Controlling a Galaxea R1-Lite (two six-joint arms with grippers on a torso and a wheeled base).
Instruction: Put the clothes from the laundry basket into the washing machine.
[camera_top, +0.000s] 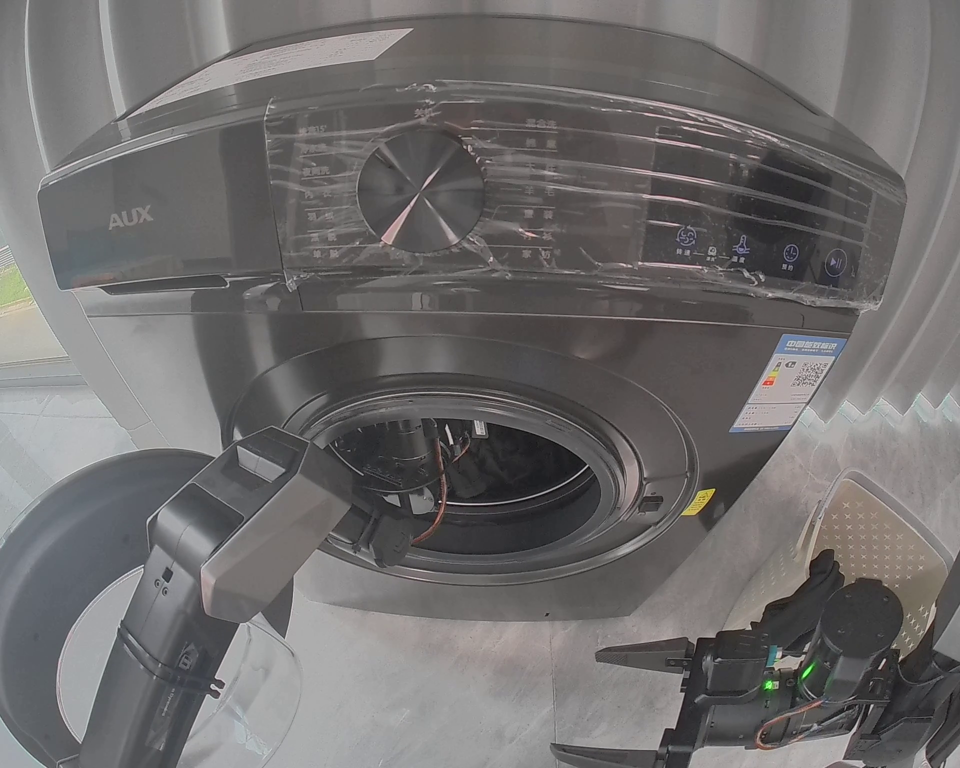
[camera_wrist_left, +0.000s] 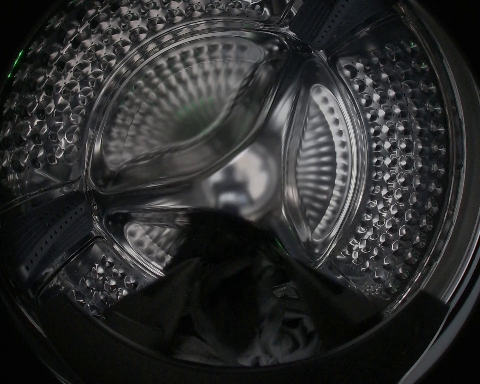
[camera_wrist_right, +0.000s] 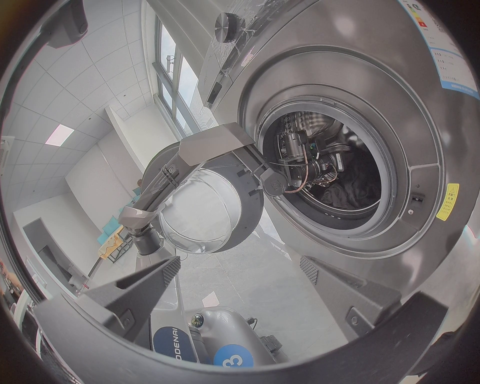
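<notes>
The grey washing machine (camera_top: 480, 330) stands with its round opening uncovered. My left arm reaches into the drum (camera_wrist_left: 390, 150), its wrist (camera_top: 408, 450) just past the rim; the left gripper (camera_wrist_right: 320, 167) stands partly open in there. A heap of dark clothes (camera_wrist_left: 235, 300) lies at the bottom of the drum, also seen as clothes (camera_top: 520, 465) and clothes (camera_wrist_right: 355, 185). My right gripper (camera_top: 580, 702) hovers low over the floor in front of the machine, open and holding nothing, beside the white laundry basket (camera_top: 880, 530). Its fingers (camera_wrist_right: 145, 285) are spread wide.
The machine's door (camera_top: 60, 560) hangs swung out to the left of the opening, close beside my left arm. Pale floor (camera_top: 450, 680) stretches between the machine and my right gripper. A curtain (camera_top: 920, 340) hangs behind the basket.
</notes>
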